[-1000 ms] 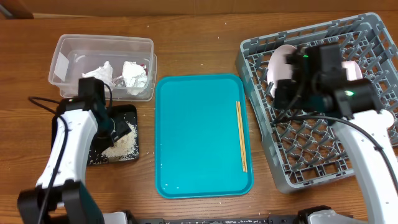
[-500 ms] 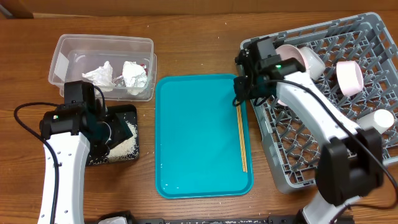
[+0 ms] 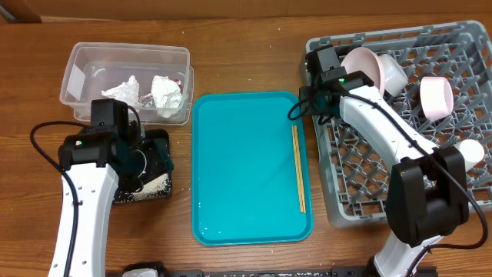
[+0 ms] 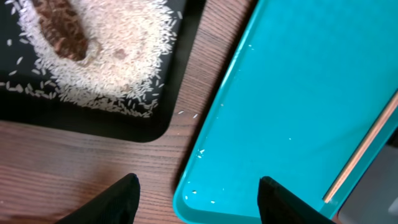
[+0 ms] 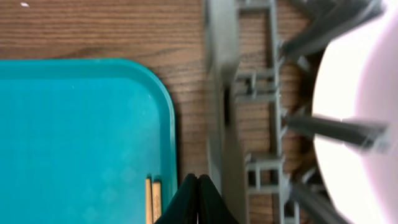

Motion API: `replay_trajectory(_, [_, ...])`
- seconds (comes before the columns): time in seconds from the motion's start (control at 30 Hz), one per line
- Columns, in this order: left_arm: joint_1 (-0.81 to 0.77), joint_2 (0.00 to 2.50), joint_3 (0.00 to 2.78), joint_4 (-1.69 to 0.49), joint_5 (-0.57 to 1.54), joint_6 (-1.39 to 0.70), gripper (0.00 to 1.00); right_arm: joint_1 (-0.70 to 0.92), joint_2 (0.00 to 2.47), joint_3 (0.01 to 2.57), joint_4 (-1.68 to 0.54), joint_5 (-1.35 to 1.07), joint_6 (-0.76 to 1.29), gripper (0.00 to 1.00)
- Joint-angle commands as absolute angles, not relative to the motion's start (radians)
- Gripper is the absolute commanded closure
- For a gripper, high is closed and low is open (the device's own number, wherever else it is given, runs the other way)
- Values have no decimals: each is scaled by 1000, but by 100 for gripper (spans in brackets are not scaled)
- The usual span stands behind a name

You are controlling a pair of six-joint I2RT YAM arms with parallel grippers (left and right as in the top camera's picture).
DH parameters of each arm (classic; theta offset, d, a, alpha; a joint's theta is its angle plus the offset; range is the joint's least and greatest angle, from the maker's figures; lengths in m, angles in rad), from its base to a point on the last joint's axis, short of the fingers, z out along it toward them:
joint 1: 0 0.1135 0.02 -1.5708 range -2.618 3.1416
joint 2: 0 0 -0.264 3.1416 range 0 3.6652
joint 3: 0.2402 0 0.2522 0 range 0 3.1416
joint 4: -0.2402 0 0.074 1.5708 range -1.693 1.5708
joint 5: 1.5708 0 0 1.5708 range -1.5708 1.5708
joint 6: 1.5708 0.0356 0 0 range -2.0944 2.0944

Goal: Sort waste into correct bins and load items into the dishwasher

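Observation:
My left gripper is open and empty, well above the gap between the flat black tray and the teal tray. Loose white rice and a brown scrap lie in the black tray. My right gripper is shut on nothing, at the left rim of the grey rack, just past the two chopsticks. The clear tub holds crumpled white tissues. A pale pink plate, bowls and a white cup sit in the rack.
The teal tray lies between the black tray and the rack, with only the chopsticks along its right side and a few rice grains. My left arm covers much of the black tray in the overhead view. Bare wood lies along the table's far edge.
The rack has shifted right and turned square to the table. My right gripper moved down and left to its left rim. My left gripper moved right, off the rice toward the teal tray's edge.

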State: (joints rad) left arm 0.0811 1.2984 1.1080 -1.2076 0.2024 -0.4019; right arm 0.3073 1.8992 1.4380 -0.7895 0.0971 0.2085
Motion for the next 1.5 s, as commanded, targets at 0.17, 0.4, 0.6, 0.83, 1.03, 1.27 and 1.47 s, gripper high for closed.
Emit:
replay_trajectory(0.17, [63,1291,1122,-1197,199,-373,31,303,1752,1511,-992,4,206,87])
replay_trajectory(0.4, [63,1291,1122,-1192,199,-373,28,334,1705,1493,-1161,-283,212,62])
replay_trajectory(0.6, [63,1291,1122,-1190,199,-373,28,453,1728,1398,-1130,-181,287,53])
replay_trajectory(0.83, [63,1291,1122,-1190,199,-373,27,530,1789,1291,-1059,-79,413,53])
replay_trajectory(1.03, [63,1291,1122,-1190,200,-373,27,533,1816,1190,-969,-79,447,53])
replay_trajectory(1.27, [63,1291,1122,-1189,200,-373,27,533,1825,1101,-926,-79,447,53])
replay_trajectory(1.47, [63,1291,1122,-1189,200,-373,26,533,1845,1061,-912,-83,445,53])
